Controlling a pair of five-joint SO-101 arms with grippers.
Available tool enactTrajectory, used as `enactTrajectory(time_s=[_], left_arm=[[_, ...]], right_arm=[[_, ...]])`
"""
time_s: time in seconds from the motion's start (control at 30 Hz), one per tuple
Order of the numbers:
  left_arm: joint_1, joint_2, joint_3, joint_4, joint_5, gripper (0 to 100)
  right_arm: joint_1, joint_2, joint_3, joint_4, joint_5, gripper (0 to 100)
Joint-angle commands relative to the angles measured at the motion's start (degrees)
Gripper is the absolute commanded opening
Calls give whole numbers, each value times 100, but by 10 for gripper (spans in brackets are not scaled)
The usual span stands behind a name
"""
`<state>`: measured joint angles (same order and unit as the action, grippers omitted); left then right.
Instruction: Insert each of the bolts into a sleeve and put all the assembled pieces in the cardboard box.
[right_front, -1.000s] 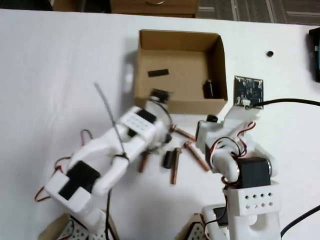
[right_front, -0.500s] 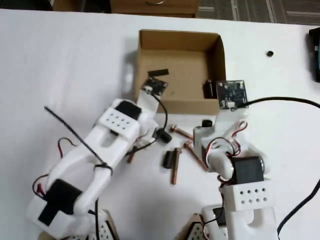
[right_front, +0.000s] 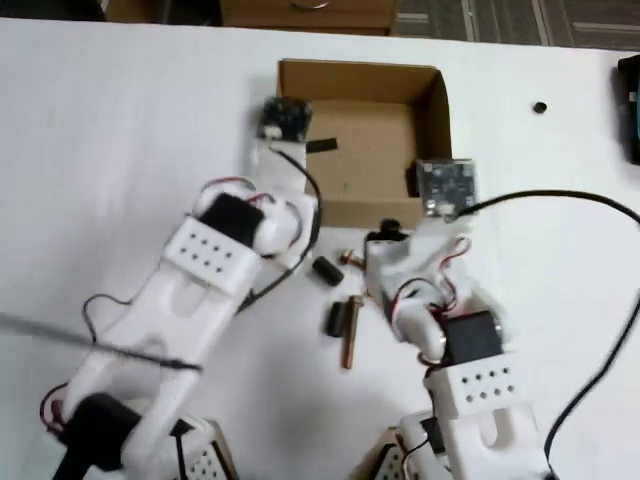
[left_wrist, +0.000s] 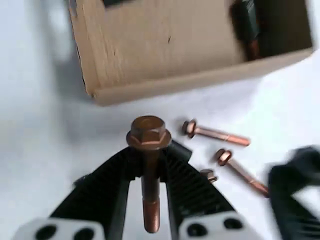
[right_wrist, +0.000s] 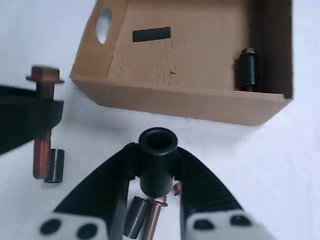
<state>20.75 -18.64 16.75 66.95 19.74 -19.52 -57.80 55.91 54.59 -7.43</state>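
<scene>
Two end effectors sit just short of the cardboard box (right_front: 350, 213) on the table (right_front: 120, 120): the left end effector (left_wrist: 149, 165) pinches a copper bolt (left_wrist: 148, 135) (head beyond the fingertips), the right end effector (right_wrist: 157, 172) clamps a black sleeve (right_wrist: 158, 145). One assembled piece (right_wrist: 247, 69) lies inside the box; loose bolts (left_wrist: 215, 134) rest in front of it

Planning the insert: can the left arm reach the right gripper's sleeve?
Probably yes: sleeve sits bore-open in the right gripper, nothing blocking between it and the bolt in the left gripper.
</scene>
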Motion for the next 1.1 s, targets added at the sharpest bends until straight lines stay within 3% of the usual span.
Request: enactTrajectory(time_s=[0.0,0.23,0.43,0.87,1.07], left_arm=[[-26,-580,-963,378,53,20],[26,-932,-1051,510,44,20],[105,-1037,-338,26,18,20],[97,-2057,1191,-2075,-325,20],[132,-2321,1481,-2286,-316,20]], right_arm=[[-330,-136,325,-585,-35,20],[-866,-136,826,-1411,0,20],[-1657,-136,826,-1490,0,20],[-1701,-136,1029,-1921,-9,20],[-1710,-136,1371,-2290,0,20]])
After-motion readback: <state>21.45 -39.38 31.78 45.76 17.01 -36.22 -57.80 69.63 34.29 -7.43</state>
